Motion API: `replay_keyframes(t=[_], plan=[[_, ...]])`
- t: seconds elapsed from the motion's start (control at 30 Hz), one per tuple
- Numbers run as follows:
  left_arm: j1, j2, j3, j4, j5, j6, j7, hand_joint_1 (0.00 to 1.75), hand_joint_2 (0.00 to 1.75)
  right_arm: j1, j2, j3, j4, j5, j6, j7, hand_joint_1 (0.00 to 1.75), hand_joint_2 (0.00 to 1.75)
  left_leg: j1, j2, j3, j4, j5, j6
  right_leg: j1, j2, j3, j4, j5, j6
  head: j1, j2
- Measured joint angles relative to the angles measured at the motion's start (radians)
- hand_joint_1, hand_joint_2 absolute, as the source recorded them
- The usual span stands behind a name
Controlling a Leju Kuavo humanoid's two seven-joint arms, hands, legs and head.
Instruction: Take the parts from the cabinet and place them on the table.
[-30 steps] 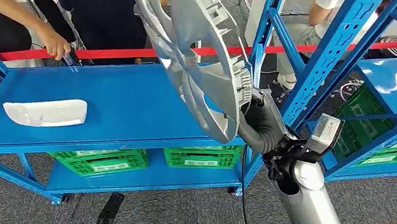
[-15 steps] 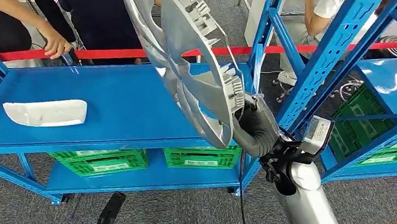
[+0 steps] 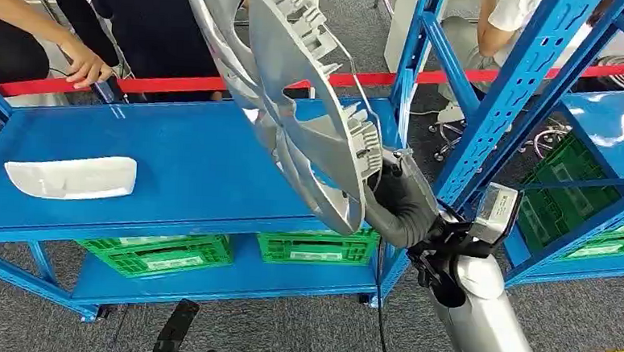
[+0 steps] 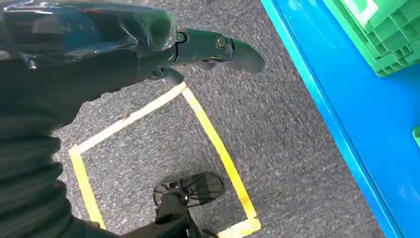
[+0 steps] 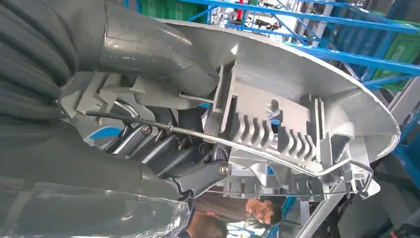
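Right hand [image 3: 395, 198] grips the silver wheel cover [image 3: 296, 103] by its lower rim, tilted edge-up over the blue table [image 3: 180, 169].

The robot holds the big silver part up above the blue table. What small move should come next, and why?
Probably lower the right hand slowly toward the bare blue table. The silver wheel cover is gripped at its lower rim and stands tilted above the surface, not yet resting on it. The white part lies far to the side, so the spot below looks free.
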Motion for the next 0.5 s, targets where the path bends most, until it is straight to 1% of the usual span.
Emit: replay_keyframes(t=[0.03,0.07,0.1,0.13,0.17,0.2,0.23,0.27,0.3,0.33,0.37,0.4,0.43,0.47,0.5], plan=[[0.0,0.0,0.0,-0.002,0.0,0.0,0.001,0.0,1.75,0.0,0.0,0.0,0.0,0.0,0.001,0.0,1.75,1.75,-0.002,0.0,0.004,-0.009,0.009,0.009,0.003,0.001,0.003,-0.006,0.006,0.009,0.0,0.0],[0.001,-0.002,0.001,-0.006,-0.001,0.0,0.003,0.0,1.75,0.001,0.001,0.0,0.0,0.0,0.002,0.0,1.75,1.75,0.011,0.004,0.022,-0.041,0.023,0.02,0.001,0.0,0.0,0.003,-0.006,0.005,0.001,0.0],[-0.002,-0.005,0.003,-0.007,-0.003,0.0,0.005,0.0,1.75,-0.001,0.0,0.0,0.0,0.0,0.002,0.0,1.75,1.75,0.007,0.005,0.029,-0.052,0.028,0.025,0.003,0.0,-0.015,0.033,-0.024,0.0,0.003,0.0],[-0.004,-0.005,0.005,-0.009,-0.006,0.0,0.006,0.0,1.75,-0.002,0.0,-0.001,0.0,0.0,0.003,0.0,1.75,1.75,0.007,0.005,0.028,-0.052,0.03,0.027,0.003,0.001,-0.05,0.1,-0.056,-0.008,0.003,0.0],[-0.003,-0.005,0.008,-0.01,-0.008,0.0,0.009,0.0,1.75,0.0,-0.001,0.0,0.0,0.0,0.004,0.0,1.75,1.75,0.006,0.005,0.026,-0.052,0.029,0.027,0.002,0.001,-0.096,0.189,-0.09,-0.011,0.004,0.0],[-0.002,-0.005,0.012,-0.01,-0.01,0.0,0.01,0.0,1.75,0.002,-0.002,0.0,0.0,-0.002,0.005,0.001,1.75,1.75,0.005,0.005,0.024,-0.052,0.029,0.027,0.001,0.001,-0.142,0.273,-0.116,-0.009,0.003,0.0],[-0.002,-0.006,0.016,-0.01,-0.01,-0.002,0.011,0.0,1.75,0.003,-0.003,0.0,0.001,-0.002,0.006,0.002,1.75,1.75,0.006,0.005,0.022,-0.05,0.029,0.026,0.0,0.001,-0.171,0.322,-0.121,-0.002,0.003,0.0],[0.0,-0.008,0.018,-0.01,-0.011,-0.004,0.011,0.0,1.75,0.003,-0.004,0.0,0.002,-0.002,0.007,0.003,1.75,1.75,0.008,0.005,0.02,-0.048,0.029,0.025,-0.003,0.0,-0.176,0.321,-0.107,0.009,0.003,0.0],[0.001,-0.011,0.022,-0.011,-0.012,-0.005,0.011,0.0,1.75,0.003,-0.005,0.0,0.002,-0.002,0.008,0.003,1.75,1.75,0.011,0.004,0.018,-0.043,0.028,0.022,-0.008,0.0,-0.158,0.273,-0.073,0.025,0.003,0.0],[0.001,-0.013,0.025,-0.011,-0.013,-0.005,0.011,0.0,1.75,0.003,-0.005,0.0,0.003,-0.002,0.009,0.004,1.75,1.75,0.017,0.002,0.014,-0.035,0.025,0.014,-0.014,-0.001,-0.121,0.189,-0.03,0.042,0.003,0.0],[0.001,-0.014,0.026,-0.011,-0.013,-0.005,0.011,0.0,1.75,0.002,-0.005,0.0,0.003,-0.002,0.01,0.004,1.75,1.75,0.019,0.001,0.012,-0.028,0.023,0.009,-0.017,-0.001,-0.101,0.145,-0.011,0.05,0.003,0.0],[0.001,-0.015,0.028,-0.011,-0.013,-0.005,0.011,0.0,1.75,0.001,-0.004,0.0,0.003,-0.002,0.011,0.004,1.75,1.75,0.022,0.001,0.006,-0.017,0.019,0.002,-0.022,-0.002,-0.073,0.086,0.011,0.058,0.004,0.0],[0.001,-0.012,0.032,-0.013,-0.014,-0.005,0.011,0.0,1.75,0.0,-0.004,0.0,0.003,-0.003,0.012,0.003,1.75,1.75,0.019,0.0,-0.006,-0.001,0.013,-0.009,-0.025,-0.006,-0.063,0.052,0.004,0.056,0.005,0.0],[0.001,-0.012,0.034,-0.013,-0.014,-0.005,0.011,0.0,1.75,0.001,-0.003,0.002,0.004,-0.005,0.014,0.004,1.75,1.75,0.017,0.0,-0.018,0.011,0.011,-0.019,-0.013,0.01,-0.07,0.083,0.023,0.04,0.004,0.0],[0.004,-0.012,0.035,-0.013,-0.016,-0.005,0.011,0.0,1.75,0.001,-0.004,0.002,0.004,-0.007,0.014,0.003,1.75,1.75,0.015,-0.002,-0.024,0.024,0.012,-0.024,-0.017,0.008,-0.078,0.08,0.012,0.027,0.005,0.0]])
